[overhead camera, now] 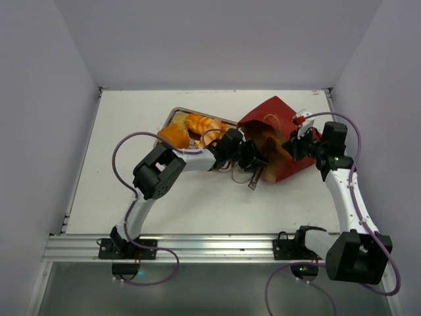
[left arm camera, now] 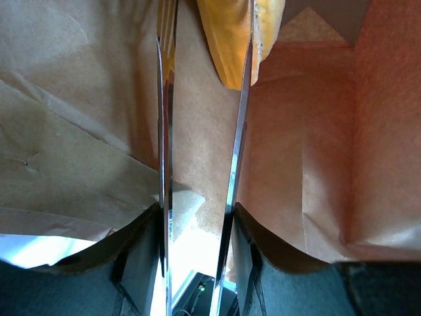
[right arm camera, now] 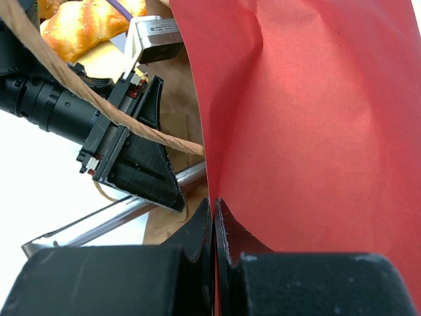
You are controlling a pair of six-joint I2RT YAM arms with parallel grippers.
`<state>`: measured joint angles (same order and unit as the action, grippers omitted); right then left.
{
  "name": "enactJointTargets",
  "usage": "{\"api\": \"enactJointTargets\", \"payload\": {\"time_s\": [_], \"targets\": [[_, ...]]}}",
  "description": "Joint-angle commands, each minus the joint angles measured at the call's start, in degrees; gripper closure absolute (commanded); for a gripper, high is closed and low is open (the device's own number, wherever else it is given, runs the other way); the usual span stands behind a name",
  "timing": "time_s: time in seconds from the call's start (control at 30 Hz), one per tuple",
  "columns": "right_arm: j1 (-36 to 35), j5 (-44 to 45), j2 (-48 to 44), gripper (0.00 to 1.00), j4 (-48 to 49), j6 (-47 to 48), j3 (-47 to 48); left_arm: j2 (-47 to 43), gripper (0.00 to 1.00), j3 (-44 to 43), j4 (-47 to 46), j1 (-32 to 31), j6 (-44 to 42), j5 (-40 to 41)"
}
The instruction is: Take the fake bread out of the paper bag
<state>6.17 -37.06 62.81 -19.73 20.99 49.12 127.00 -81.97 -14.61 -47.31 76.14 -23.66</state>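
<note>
White table (overhead camera: 131,197). A red paper bag (overhead camera: 273,113) lies on its side at 2 o'clock, its rim pinched by the closed right gripper (right arm camera: 214,210). A metal tray (overhead camera: 181,110) at 11 o'clock holds bread. The left gripper (left arm camera: 207,13) is at the bag's mouth, jaws around metal tongs that reach in to orange fake bread (left arm camera: 227,39); grip unclear.

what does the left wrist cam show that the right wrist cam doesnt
Only the left wrist view: the brown inside of the paper bag, with an orange piece of fake bread at the tips of the metal tongs in the left gripper.
Only the right wrist view: the bag's red outside pinched in the shut right gripper, a string handle, and golden bread lying outside the bag.
Both: the paper bag, and the left gripper reaching into it with the tongs.
</note>
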Motion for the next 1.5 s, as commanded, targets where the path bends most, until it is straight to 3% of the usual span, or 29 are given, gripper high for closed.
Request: {"api": "enactJointTargets", "payload": {"time_s": [0.0, 0.17, 0.2, 0.3, 0.6, 1.47], "targets": [[0.15, -3.02, -1.72, 1.00, 1.53, -0.69, -0.43, 1.23, 0.53, -3.01, -1.83, 0.38, 1.03, -1.74], [0.15, -3.02, -1.81, 1.00, 1.53, -0.69, -0.43, 1.93, 0.62, -3.37, -1.30, 0.46, 0.50, -2.09], [0.15, -3.11, -1.72, 1.00, 1.53, -0.78, -0.43, 1.85, 0.71, -3.19, -1.47, 0.55, 0.50, -2.09], [0.15, -3.02, -1.81, 1.00, 1.45, -0.78, -0.43, 1.24, 0.83, -2.23, -2.35, 0.64, -0.11, -2.09], [0.15, -2.58, -1.81, 1.00, 1.44, -0.78, -0.43, -2.72, 0.99, 1.38, -6.04, 1.08, -2.39, -1.83], [0.50, -1.00, -2.07, 1.00, 1.71, -0.95, -0.35, -19.32, 1.00, 13.15, -1.65, 1.43, -14.17, 1.16]]}}
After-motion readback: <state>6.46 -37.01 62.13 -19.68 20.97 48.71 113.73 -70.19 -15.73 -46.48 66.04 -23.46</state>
